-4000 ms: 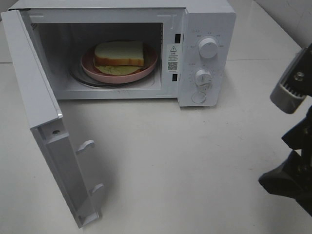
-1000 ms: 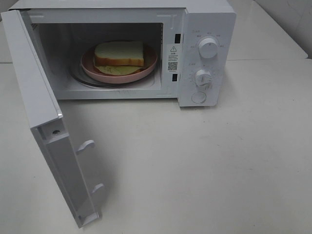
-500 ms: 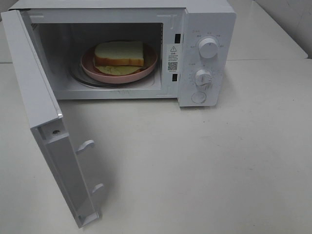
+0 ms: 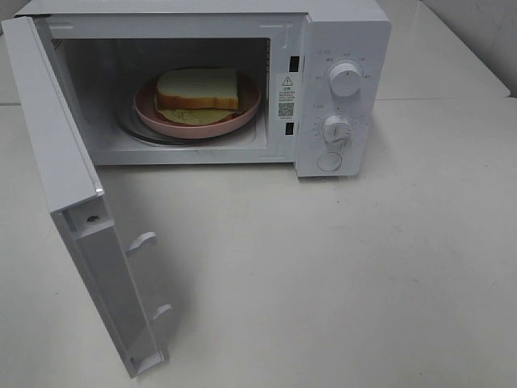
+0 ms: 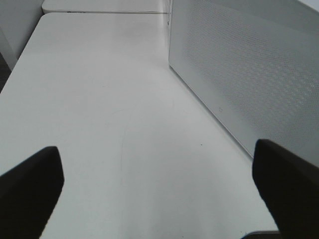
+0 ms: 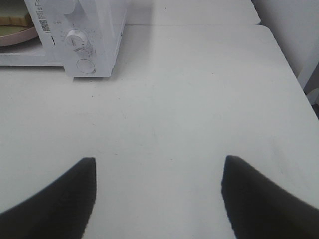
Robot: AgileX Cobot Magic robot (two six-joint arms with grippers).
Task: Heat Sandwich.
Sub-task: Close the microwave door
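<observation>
Black and spread wide with nothing between their jaws, the left end effector (image 5: 159, 199) hangs over the table (image 4: 323, 267) beside the open door (image 4: 56, 153), and the right end effector (image 6: 159, 199) faces the microwave (image 4: 343, 40) from well back. Inside the cavity the sandwich (image 4: 198, 89) lies on a pink plate (image 4: 246, 109); it looks soft, light and easily crushed, so the plate's rim is the safer hold. Four seconds ago the right arm showed at the high view's right edge; now it is gone, everything else unmoved.

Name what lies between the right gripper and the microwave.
Only bare table separates the right gripper from the microwave, as the right wrist view shows.
</observation>
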